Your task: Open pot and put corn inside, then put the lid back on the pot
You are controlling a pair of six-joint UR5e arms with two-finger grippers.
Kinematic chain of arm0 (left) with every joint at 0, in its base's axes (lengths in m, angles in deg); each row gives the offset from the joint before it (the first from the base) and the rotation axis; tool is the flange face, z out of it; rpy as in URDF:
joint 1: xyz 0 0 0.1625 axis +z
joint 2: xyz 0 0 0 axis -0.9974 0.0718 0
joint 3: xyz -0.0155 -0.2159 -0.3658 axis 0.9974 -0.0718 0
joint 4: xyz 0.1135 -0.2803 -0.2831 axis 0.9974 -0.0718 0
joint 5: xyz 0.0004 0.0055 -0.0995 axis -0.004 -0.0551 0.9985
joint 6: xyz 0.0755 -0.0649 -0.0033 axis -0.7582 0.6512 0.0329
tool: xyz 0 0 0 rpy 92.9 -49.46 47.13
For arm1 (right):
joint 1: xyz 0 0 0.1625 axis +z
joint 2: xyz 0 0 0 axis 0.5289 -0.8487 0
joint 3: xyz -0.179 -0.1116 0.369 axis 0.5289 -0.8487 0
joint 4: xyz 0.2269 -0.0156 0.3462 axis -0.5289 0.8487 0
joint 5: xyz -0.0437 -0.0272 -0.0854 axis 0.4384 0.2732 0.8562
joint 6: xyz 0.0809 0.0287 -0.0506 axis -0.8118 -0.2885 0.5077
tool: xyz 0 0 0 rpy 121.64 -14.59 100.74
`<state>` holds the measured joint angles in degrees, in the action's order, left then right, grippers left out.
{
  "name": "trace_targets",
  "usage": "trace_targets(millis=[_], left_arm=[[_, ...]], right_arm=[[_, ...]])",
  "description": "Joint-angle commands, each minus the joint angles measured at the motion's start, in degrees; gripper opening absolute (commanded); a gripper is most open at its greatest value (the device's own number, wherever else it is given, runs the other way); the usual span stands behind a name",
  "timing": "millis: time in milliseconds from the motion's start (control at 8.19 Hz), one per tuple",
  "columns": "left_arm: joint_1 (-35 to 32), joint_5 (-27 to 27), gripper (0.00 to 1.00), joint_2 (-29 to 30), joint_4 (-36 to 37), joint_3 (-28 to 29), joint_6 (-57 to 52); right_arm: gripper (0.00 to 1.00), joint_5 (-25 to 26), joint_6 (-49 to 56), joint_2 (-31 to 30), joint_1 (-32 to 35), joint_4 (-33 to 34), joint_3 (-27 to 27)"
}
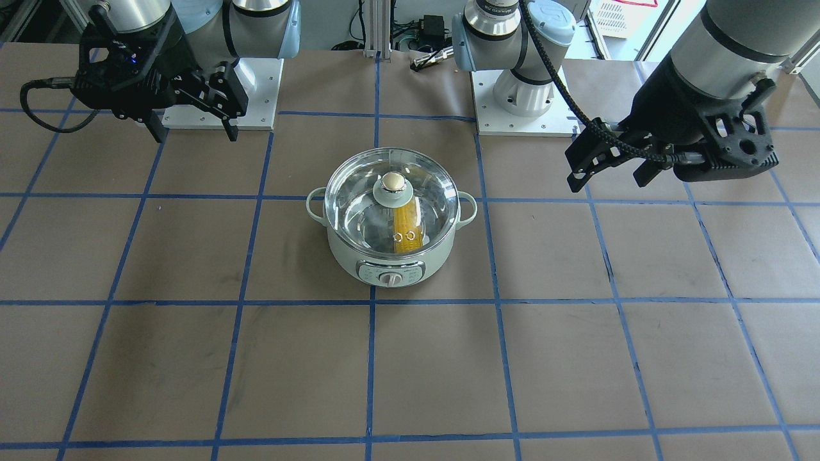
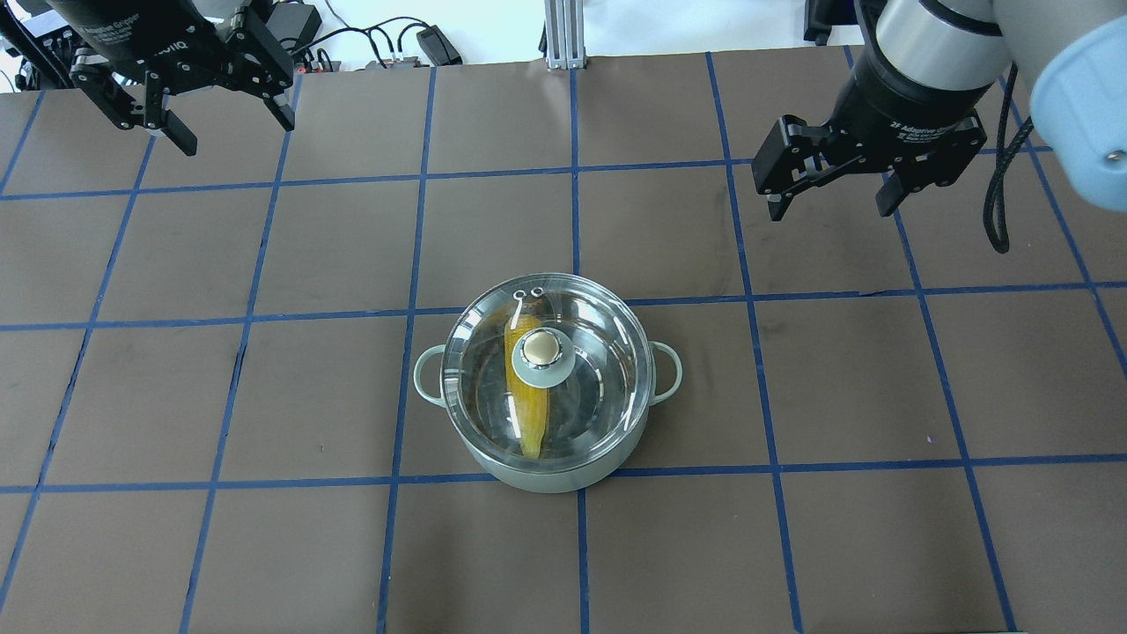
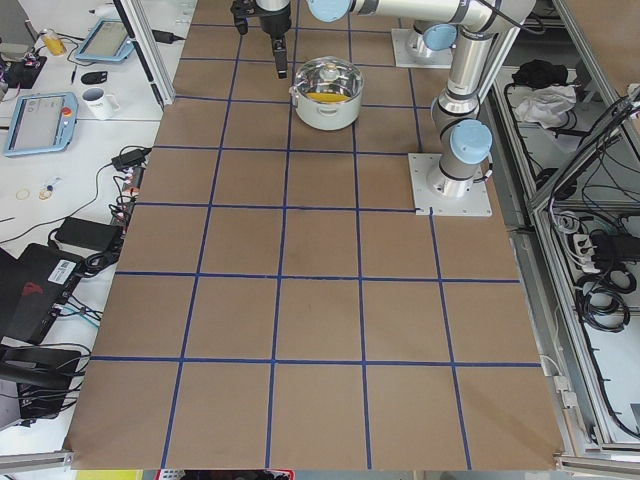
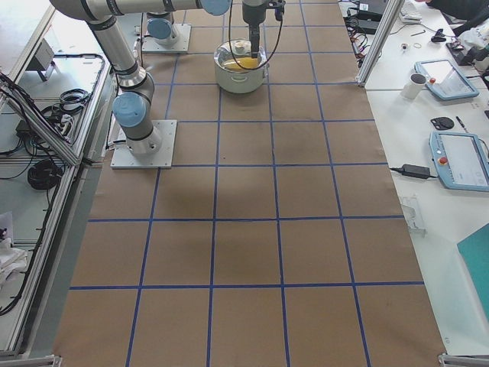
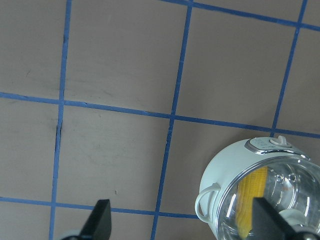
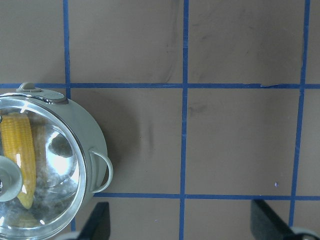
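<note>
The mint-green pot [image 1: 359,259] stands mid-table with the glass lid [image 1: 355,192] seated on it. The yellow corn [image 1: 407,227] lies inside, seen through the glass. In the overhead view the pot [image 2: 546,475], lid [image 2: 603,352] and corn [image 2: 526,414] show the same. My left gripper [image 2: 236,132] is open and empty, raised far to the pot's back left. My right gripper [image 2: 829,210] is open and empty, raised to its back right. The left wrist view shows pot [image 5: 220,170] and corn [image 5: 252,200]; the right wrist view shows pot [image 6: 92,135] and corn [image 6: 20,145].
Brown paper with a blue tape grid covers the table [image 2: 264,396]. The arm bases [image 1: 525,96] stand at the robot's side. Side benches with tablets and cables [image 4: 451,76] lie beyond the table edge.
</note>
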<state>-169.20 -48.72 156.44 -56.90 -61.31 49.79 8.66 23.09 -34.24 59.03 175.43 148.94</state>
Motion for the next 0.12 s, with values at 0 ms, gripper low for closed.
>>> trace_targets(millis=[0], left_arm=[[0.0,-0.04,1.0,-0.03,0.0,-0.04,0.06]], right_arm=[[1.0,0.04,0.01,0.0,0.0,-0.17,-0.01]])
